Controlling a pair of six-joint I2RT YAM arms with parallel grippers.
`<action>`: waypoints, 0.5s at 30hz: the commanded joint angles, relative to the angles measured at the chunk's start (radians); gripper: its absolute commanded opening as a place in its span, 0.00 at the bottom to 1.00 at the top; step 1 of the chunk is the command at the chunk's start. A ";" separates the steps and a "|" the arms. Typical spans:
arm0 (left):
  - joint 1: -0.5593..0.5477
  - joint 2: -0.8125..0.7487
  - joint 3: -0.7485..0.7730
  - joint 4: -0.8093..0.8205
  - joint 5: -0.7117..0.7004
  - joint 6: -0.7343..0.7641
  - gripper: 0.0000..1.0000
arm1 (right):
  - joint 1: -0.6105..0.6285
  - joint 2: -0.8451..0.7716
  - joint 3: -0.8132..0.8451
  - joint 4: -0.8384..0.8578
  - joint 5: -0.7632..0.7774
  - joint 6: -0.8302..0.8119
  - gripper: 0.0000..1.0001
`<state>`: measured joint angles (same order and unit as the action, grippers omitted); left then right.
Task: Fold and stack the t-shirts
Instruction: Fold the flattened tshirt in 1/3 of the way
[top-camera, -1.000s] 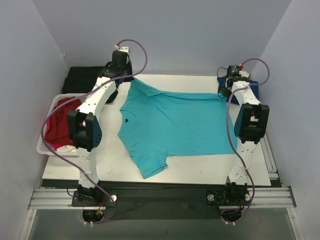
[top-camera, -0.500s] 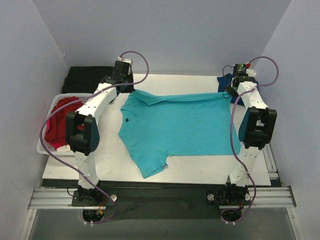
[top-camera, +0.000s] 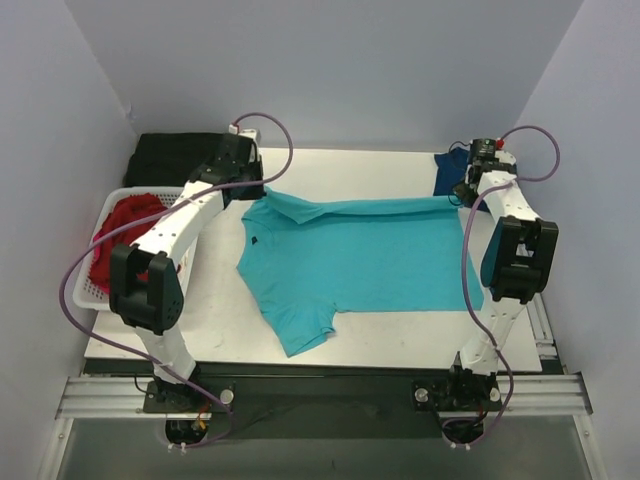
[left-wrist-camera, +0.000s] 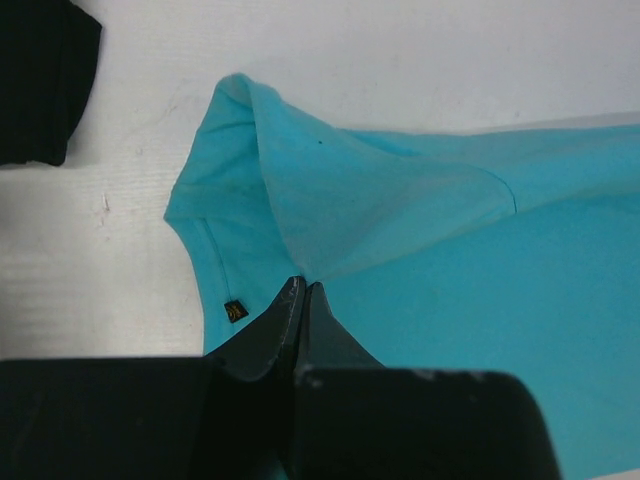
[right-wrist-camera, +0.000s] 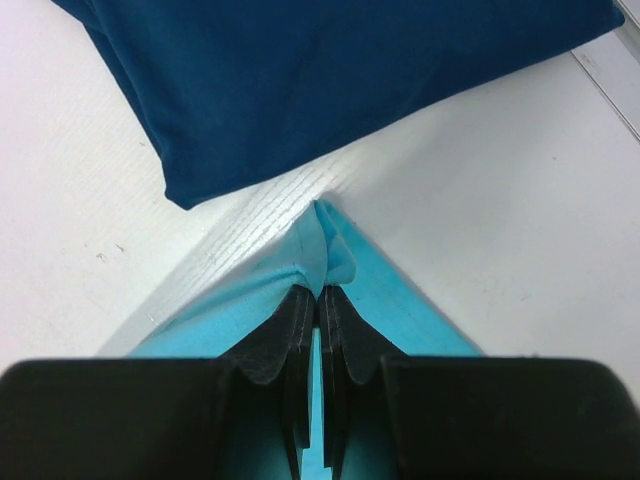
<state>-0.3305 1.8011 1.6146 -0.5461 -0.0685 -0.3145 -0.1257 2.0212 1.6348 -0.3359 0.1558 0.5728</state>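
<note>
A turquoise t-shirt (top-camera: 360, 255) lies spread on the white table (top-camera: 330, 162), one sleeve pointing toward the near edge. Its far edge is turned over as a narrow folded strip (left-wrist-camera: 380, 200). My left gripper (top-camera: 258, 192) is shut on the cloth at the strip's left end (left-wrist-camera: 303, 285). My right gripper (top-camera: 463, 197) is shut on a pinched corner at the strip's right end (right-wrist-camera: 320, 290). A folded navy t-shirt (top-camera: 450, 168) lies at the back right, just beyond the right fingertips (right-wrist-camera: 330, 80). A red t-shirt (top-camera: 120, 235) sits crumpled in the basket.
The white slatted basket (top-camera: 88, 292) stands on the table's left end. A black cloth (top-camera: 175, 155) lies at the back left and shows in the corner of the left wrist view (left-wrist-camera: 35, 80). Walls close in at the left, back and right.
The left gripper has carried its end of the turquoise shirt's folded strip down and toward the near side. The left arm's elbow has swung out to the left.
</note>
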 joint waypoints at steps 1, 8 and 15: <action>-0.010 -0.065 -0.080 0.012 0.027 -0.032 0.00 | -0.011 -0.075 -0.018 -0.011 0.039 -0.004 0.00; -0.025 -0.103 -0.232 0.040 0.022 -0.066 0.00 | -0.015 -0.073 -0.044 -0.023 0.047 -0.004 0.00; -0.033 -0.115 -0.335 0.069 0.022 -0.097 0.00 | -0.017 -0.059 -0.052 -0.051 0.057 -0.005 0.00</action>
<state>-0.3584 1.7355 1.2961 -0.5301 -0.0502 -0.3832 -0.1352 2.0155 1.5810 -0.3470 0.1669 0.5728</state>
